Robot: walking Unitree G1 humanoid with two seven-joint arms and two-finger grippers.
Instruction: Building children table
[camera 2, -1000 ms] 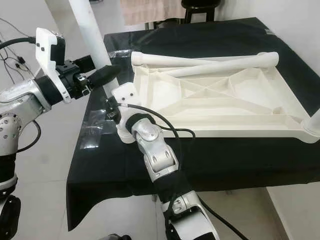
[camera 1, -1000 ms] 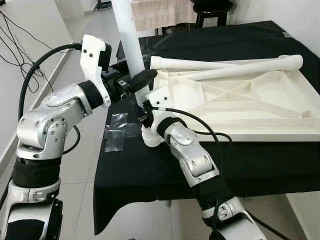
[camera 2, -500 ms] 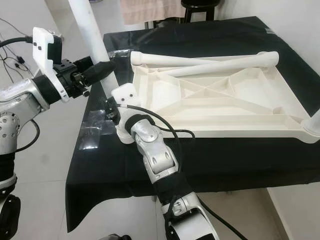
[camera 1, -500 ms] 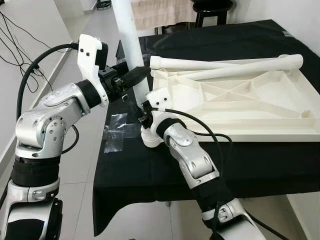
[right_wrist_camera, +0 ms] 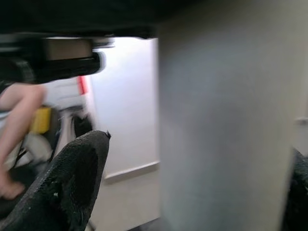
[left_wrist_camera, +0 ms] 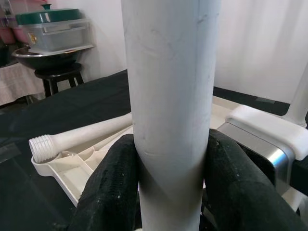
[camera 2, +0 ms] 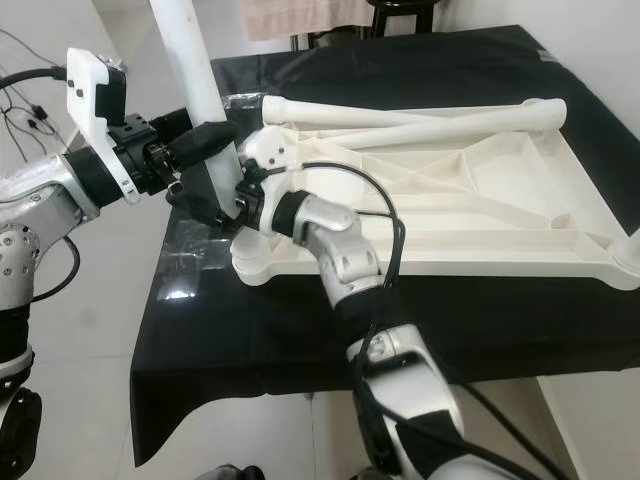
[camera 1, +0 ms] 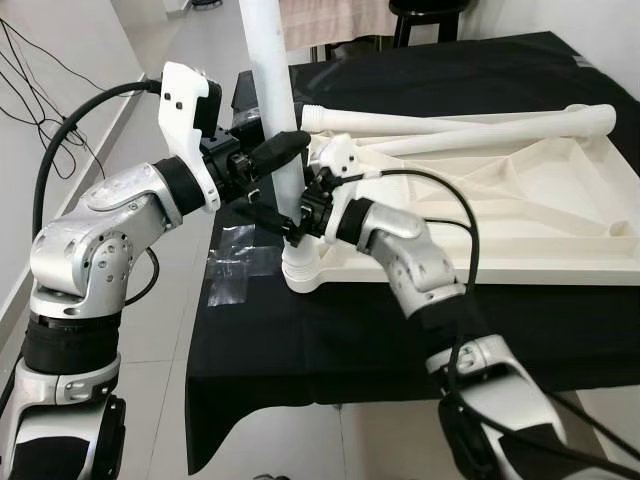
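White upright leg (camera 1: 272, 90) pinched by left pincer (camera 1: 283, 150), right pincer (camera 1: 288, 222) spread (lower down), tabletop (camera 1: 520, 215) corner.

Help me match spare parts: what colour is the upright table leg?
White, clearest in the left wrist view: upright table leg.

Four white table legs (camera 1: 272, 110) (two upright, two lying loose), one upturned tabletop (camera 1: 520, 215), two grippers.

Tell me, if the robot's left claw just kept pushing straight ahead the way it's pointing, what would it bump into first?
The left gripper is already clamped on the upright white table leg, so nothing comes before that. Past the leg, its line runs toward the upturned white tabletop and the right arm's wrist, though depth is hard to judge.
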